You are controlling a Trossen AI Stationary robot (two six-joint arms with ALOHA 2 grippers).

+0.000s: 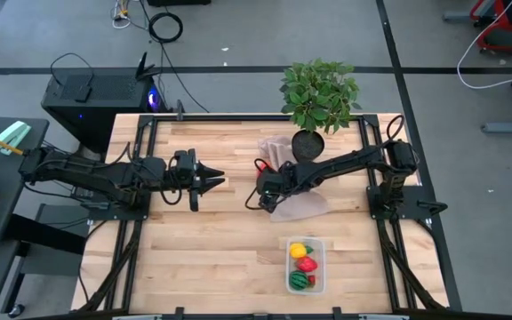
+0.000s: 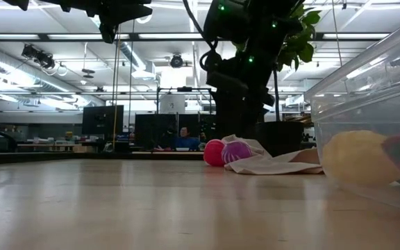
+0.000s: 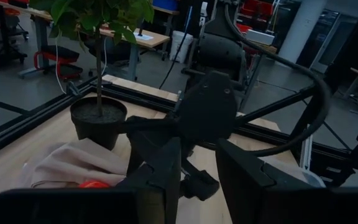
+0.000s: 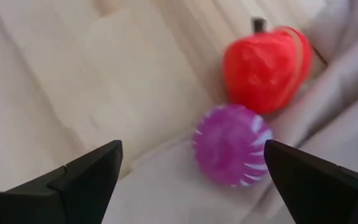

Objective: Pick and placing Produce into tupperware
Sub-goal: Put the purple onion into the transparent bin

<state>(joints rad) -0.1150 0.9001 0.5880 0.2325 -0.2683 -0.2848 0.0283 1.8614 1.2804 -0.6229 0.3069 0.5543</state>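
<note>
A red toy fruit [image 4: 266, 60] and a purple-magenta striped ball [image 4: 232, 144] lie side by side at the edge of the beige cloth [image 2: 276, 163]; both also show in the low view, red [image 2: 213, 153] and purple [image 2: 236, 151]. My right gripper [image 4: 191, 180] is open and hovers above them, empty, with the purple ball between the lines of its fingers. The clear tupperware [image 1: 320, 265] stands near the front edge and holds a yellow, a red and a striped green piece. My left gripper [image 1: 207, 180] is open, empty and raised left of centre.
A potted leafy plant [image 1: 318, 98] stands at the far edge just behind the cloth. The right arm [image 1: 345, 164] reaches across from the right side. Bare wood [image 1: 194, 249] lies left of the tupperware.
</note>
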